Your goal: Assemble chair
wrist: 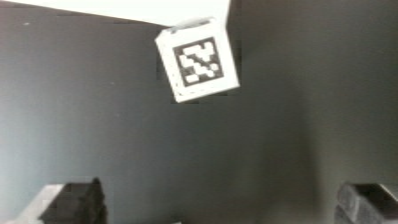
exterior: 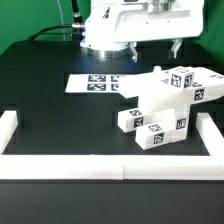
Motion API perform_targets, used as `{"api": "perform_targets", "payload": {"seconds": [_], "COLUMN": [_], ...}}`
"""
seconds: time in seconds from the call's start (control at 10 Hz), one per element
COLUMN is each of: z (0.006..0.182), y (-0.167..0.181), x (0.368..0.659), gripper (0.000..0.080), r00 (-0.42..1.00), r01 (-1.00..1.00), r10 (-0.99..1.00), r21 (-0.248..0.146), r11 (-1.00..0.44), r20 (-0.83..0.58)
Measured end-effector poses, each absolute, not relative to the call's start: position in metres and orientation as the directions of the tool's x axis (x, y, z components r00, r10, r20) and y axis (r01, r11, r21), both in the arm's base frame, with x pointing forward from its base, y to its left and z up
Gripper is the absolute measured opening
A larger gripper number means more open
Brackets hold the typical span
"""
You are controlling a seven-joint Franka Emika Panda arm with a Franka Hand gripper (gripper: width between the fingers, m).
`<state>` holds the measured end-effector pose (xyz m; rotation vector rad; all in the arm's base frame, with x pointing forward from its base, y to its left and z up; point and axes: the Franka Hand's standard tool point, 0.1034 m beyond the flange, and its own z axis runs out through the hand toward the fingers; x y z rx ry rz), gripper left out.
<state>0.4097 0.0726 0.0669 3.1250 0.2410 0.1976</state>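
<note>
The arm hung above the back of the black table [exterior: 60, 110], its gripper [exterior: 154, 47] pointing down with the fingers [wrist: 71, 203] spread wide and apparently holding nothing. The chair [exterior: 166, 101] pieces sat stacked at the exterior view's right, just inside the white border rail [exterior: 110, 157], below the gripper.

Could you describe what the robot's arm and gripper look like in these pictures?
The arm is glossy white with rounded housings and a silver joint. Black cables trail from behind it past the table's back edge. The gripper ends in two short pale fingers; in the wrist view the fingers look black and blocky. No markings are legible on the arm.
</note>
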Motion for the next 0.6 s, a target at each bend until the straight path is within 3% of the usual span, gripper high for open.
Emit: {"api": "perform_targets", "payload": {"seconds": [0.2, 0.6], "z": [0.040, 0.041], "y": [0.064, 0.065], "x": [0.408, 0.407], "gripper": [0.0649, 0.0649], "r00": [0.980, 0.980], "r01": [0.137, 0.141], "r10": [0.143, 0.146], "r21": [0.050, 0.047], "r11": [-0.989, -0.989], "r20": [0.141, 0.135]}}
